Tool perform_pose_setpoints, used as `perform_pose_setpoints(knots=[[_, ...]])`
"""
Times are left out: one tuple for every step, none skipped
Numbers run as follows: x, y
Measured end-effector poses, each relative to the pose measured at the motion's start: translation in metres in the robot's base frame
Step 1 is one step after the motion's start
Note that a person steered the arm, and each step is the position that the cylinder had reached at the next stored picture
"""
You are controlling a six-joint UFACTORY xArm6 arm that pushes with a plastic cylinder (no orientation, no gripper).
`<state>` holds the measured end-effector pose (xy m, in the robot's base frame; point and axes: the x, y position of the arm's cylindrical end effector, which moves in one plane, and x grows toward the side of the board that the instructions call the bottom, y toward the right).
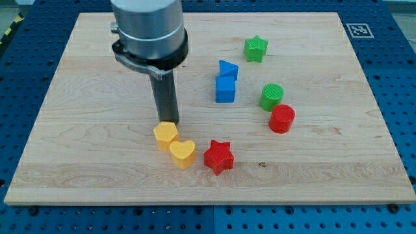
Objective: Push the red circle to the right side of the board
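Note:
The red circle [282, 119] stands right of the board's middle, just below and touching a green circle [272, 96]. My tip [166, 121] is far to its left, right at the top edge of a yellow hexagon-like block [165, 135]. A yellow heart [182, 153] sits against that block's lower right, and a red star [218, 156] lies just right of the heart.
A blue triangle [227, 69] and a blue cube [225, 89] sit together near the middle. A green star [256, 48] lies near the view's top. The wooden board [78, 169] ends a good way right of the red circle.

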<state>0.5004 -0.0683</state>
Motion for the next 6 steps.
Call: perform_pose_setpoints(knots=[[0.005,0.019],[-0.003,0.07],[-0.007,0.127],[-0.009,0.18],[-0.011,0.208],[-0.028,0.21]])
